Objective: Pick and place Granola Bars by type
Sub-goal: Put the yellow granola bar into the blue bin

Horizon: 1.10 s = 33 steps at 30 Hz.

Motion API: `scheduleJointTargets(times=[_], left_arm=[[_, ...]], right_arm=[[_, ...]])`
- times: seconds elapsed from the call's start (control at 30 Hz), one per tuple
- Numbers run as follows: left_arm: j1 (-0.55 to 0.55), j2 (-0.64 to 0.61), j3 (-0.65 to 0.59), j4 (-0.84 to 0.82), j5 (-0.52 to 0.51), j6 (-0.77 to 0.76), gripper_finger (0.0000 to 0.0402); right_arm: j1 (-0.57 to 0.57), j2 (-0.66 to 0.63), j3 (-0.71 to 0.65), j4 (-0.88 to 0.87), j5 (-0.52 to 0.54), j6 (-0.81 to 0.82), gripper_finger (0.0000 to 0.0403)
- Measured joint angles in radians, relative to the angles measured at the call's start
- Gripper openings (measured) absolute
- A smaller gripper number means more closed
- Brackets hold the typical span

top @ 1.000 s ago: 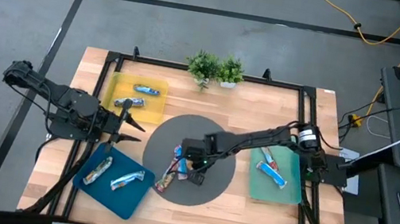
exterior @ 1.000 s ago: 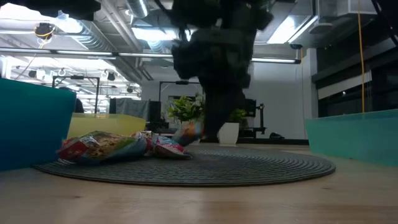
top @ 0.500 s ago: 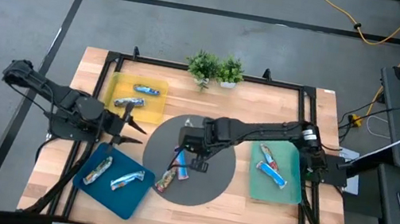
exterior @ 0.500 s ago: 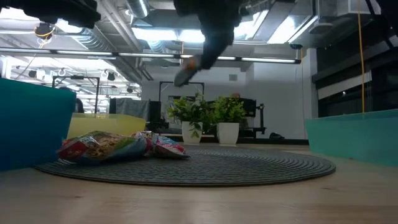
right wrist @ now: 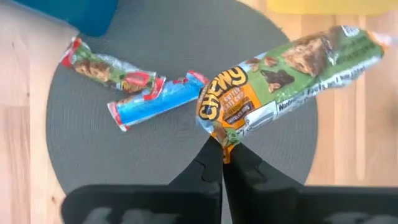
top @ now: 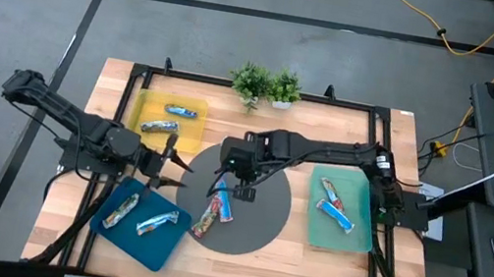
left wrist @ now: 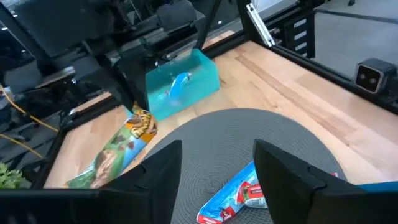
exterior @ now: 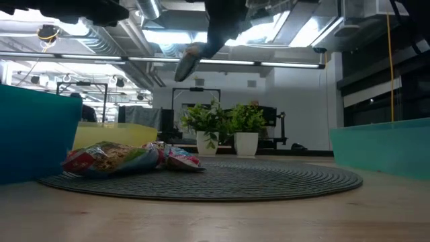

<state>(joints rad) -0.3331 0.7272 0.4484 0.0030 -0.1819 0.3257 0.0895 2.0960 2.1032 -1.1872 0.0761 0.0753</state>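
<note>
While the right claw (right wrist: 222, 157) pinches one end of a green-and-orange granola bar (right wrist: 286, 68) lifted above the round grey mat (top: 257, 230), where two more bars (top: 216, 209) lie, the left claw (left wrist: 217, 158) hangs spread beside the blue tray (top: 127, 239).

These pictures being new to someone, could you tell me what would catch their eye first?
Most striking is the green and orange granola bar dangling in the air from the shut right claw, lifted above the round grey mat. Two more bars lie on that mat below it. To the left, the left claw hovers with its fingers apart at the mat's edge, between the yellow tray and the blue tray.
</note>
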Motion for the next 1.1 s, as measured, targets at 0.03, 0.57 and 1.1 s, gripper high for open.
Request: scheduleJointTargets(times=[0.03,0.57,1.1], left_arm=[[0.000,0.011,0.000,0.010,-0.006,0.001,0.0196],[0.001,0.197,0.000,0.313,-0.208,0.142,0.0260],[0.054,0.344,0.001,0.440,-0.257,0.152,0.0272]], right_arm=[[-0.003,0.000,0.001,0.008,-0.001,-0.006,0.0006],[-0.023,0.000,0.002,0.136,-0.087,-0.107,0.0005],[-0.055,0.000,0.002,0.266,-0.150,-0.136,0.0006]])
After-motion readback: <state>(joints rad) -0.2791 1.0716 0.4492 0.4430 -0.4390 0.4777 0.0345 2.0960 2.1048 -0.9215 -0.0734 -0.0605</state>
